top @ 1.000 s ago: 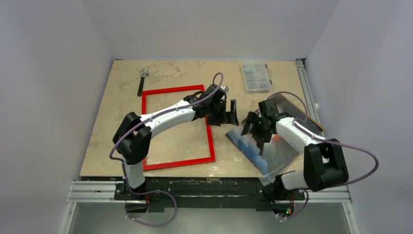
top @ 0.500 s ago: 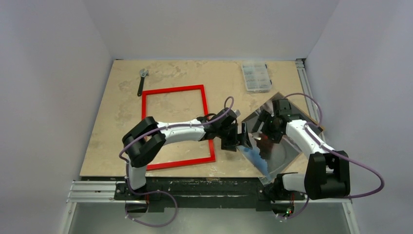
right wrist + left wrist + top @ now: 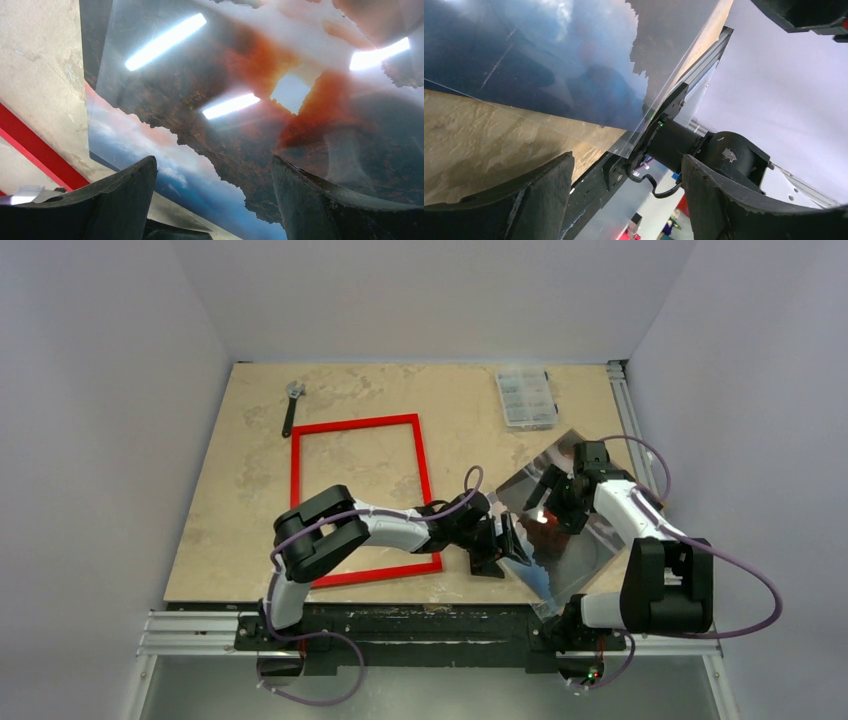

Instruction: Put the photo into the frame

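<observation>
1. The left arm [image 3: 385, 524] keeps its elbow folded low by the near edge of the tabletop [image 3: 400, 390], with the forearm stretched rightward along that edge.
2. The left gripper [image 3: 497, 545] sits close to the near edge, right of its middle, pointing right. Its fingers [image 3: 539, 195] are spread wide.
3. The right arm [image 3: 625, 510] rises from the near right corner, and its forearm reaches toward the far edge.
4. The right gripper [image 3: 550, 500] turns left and tilts downward, its fingers [image 3: 125, 195] parted wide.
</observation>
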Controlling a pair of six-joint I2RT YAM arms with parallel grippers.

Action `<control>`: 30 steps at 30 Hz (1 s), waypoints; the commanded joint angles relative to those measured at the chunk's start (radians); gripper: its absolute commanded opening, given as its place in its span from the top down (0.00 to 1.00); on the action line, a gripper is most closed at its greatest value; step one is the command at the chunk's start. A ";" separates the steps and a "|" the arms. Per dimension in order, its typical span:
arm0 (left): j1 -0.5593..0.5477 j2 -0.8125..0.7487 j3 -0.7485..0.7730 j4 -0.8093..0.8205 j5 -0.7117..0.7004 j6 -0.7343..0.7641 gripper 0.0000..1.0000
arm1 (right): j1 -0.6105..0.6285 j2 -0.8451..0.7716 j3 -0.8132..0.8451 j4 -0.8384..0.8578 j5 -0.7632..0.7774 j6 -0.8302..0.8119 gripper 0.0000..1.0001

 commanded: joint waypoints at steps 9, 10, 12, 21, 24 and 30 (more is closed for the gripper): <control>0.002 0.085 0.059 0.005 -0.010 -0.094 0.24 | -0.039 -0.001 0.031 0.024 -0.050 -0.016 0.18; 0.006 0.080 0.053 0.011 -0.029 -0.094 0.24 | -0.039 -0.002 0.030 0.024 -0.051 -0.017 0.18; 0.014 0.063 0.040 0.026 -0.057 -0.083 0.24 | -0.040 -0.006 0.030 0.024 -0.056 -0.017 0.18; 0.026 -0.024 0.025 0.075 -0.155 0.018 0.26 | -0.041 -0.036 0.032 0.017 -0.054 -0.023 0.18; 0.029 -0.034 0.022 0.100 -0.159 0.040 0.26 | -0.041 -0.045 0.035 0.012 -0.055 -0.029 0.19; 0.052 -0.103 -0.027 0.106 -0.213 0.087 0.26 | -0.041 -0.067 0.040 0.011 -0.066 -0.034 0.19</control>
